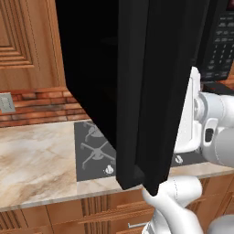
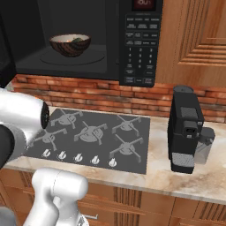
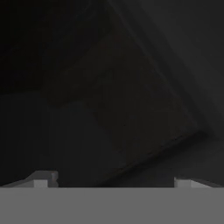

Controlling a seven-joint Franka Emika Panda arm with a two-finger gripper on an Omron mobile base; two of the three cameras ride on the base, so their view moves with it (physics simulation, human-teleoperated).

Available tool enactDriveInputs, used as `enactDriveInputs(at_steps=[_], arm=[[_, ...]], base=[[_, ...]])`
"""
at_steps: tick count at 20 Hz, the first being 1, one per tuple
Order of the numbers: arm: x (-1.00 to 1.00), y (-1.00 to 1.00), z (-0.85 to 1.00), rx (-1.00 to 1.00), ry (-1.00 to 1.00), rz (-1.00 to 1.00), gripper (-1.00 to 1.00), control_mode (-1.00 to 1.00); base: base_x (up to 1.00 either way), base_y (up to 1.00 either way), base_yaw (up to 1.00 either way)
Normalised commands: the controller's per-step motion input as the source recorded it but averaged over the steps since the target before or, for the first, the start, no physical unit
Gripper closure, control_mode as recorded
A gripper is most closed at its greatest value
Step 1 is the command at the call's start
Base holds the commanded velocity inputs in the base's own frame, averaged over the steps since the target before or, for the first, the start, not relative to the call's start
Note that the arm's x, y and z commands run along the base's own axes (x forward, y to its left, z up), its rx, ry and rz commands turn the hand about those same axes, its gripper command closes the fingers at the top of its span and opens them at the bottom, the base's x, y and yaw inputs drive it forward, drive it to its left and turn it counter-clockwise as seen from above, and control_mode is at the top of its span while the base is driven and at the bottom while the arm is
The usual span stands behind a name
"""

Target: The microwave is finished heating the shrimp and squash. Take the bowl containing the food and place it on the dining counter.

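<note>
Presently the bowl [image 2: 70, 44] sits inside the open microwave [image 2: 88, 39], food aboard. Rigid, probably smooth and moderately light; grip its rim. Gripper [image 3: 113, 183] jaws spread wide, holding nothing.

microwave: one [image 2: 88, 39], door open
bowl: one [image 2: 69, 45], inside the microwave
cooktop: one [image 2: 95, 137]
burner grates: five visible on the cooktop
cooktop knobs: five [image 2: 78, 157] along its near edge
coffee machine: one [image 2: 187, 130], right of the cooktop
wall outlet: one [image 1: 6, 103], far left
</note>
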Motion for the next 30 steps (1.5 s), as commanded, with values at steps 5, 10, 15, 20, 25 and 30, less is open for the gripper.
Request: enactDriveInputs(at_steps=[5,10,15,20,25,30], arm=[[0.17,1.00,0.00,-0.16,0.01,-0.24,-1.00,-1.00],[0.10,0.37,0.00,-0.12,0.04,-0.08,-1.00,-1.00],[0.01,-0.49,0.00,-0.01,0.00,0.00,-1.00,-1.00],[0.06,-1.00,0.12,-0.05,-0.10,-0.02,-1.00,-1.00],[0.33,-1.00,0.15,-0.16,-0.18,-0.06,-1.00,-1.00],[0.70,-1.00,0.07,-0.26,-0.15,-0.07,-1.00,-1.00]], base=[[0.00,0.00,0.00],[0.00,0.00,0.00],[0.00,0.00,0.00],[0.00,0.00,0.00],[0.00,0.00,0.00],[0.00,0.00,0.00]])
